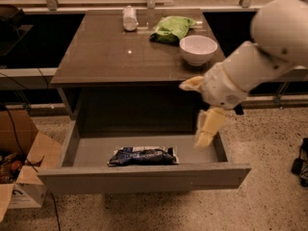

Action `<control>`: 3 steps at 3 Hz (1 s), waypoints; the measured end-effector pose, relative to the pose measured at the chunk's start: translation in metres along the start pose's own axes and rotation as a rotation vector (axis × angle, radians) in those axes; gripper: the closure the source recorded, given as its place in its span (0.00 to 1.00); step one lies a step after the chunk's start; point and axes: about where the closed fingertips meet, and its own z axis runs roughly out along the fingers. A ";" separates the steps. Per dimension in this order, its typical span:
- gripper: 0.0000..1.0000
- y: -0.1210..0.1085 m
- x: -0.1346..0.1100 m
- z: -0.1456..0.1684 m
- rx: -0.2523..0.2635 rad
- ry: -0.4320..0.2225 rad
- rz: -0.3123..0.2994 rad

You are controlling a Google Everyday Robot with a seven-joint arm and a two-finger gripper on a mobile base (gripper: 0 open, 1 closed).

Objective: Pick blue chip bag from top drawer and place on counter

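Jaws apart — gripper [199, 107] hovers right of blue chip bag [143, 156] (in top drawer [144, 178]).

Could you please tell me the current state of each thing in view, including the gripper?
drawer: pulled open.
blue chip bag: lying flat in the drawer, near its front.
gripper: open and empty, above the drawer's right side.
bowl: upright on the counter.
green bag: lying on the counter, behind the bowl.
white container: at the counter's back; upright or lying, cannot tell.
cardboard box: on the floor, flaps open.
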 end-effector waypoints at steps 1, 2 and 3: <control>0.00 -0.008 0.002 0.038 -0.076 -0.039 -0.031; 0.00 -0.017 0.002 0.075 -0.121 -0.065 -0.008; 0.00 -0.025 0.006 0.113 -0.148 -0.064 0.060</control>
